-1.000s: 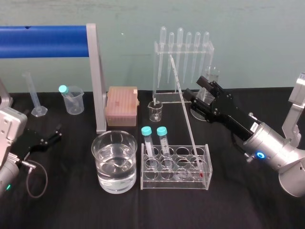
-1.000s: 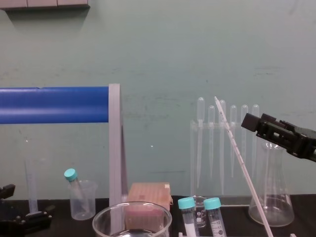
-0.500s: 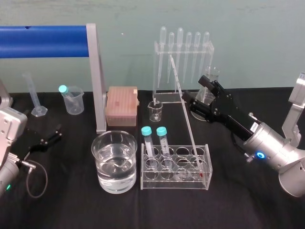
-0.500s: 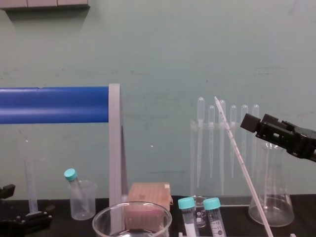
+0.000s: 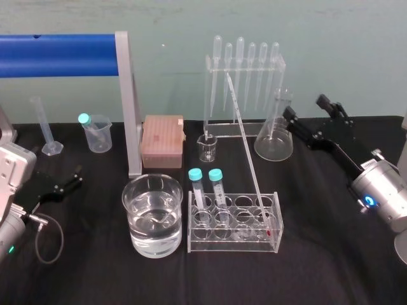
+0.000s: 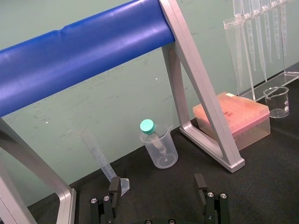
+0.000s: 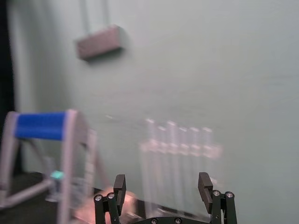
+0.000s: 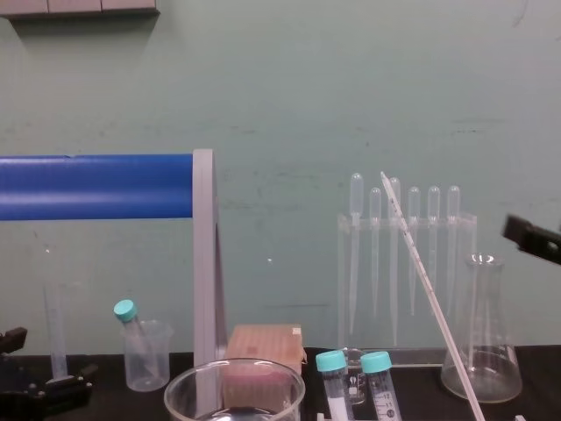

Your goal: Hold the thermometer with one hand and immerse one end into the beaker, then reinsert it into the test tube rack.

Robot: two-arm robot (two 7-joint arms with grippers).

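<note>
While the long, thin whitish glass thermometer (image 5: 247, 151) leans, red tip down, in the clear plastic test tube rack (image 5: 216, 242) just right of the wide clear glass beaker (image 5: 135, 223) holding water, the right claw (image 5: 303, 105) hangs spread open and empty beside the conical glass flask (image 5: 273, 138), apart from the rod. The left claw (image 5: 67, 180) sits open low over the black worktop (image 5: 95, 273), far left.

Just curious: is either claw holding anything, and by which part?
Nothing. The left gripper and right gripper are open; the thermometer leans in the test tube rack.
</note>
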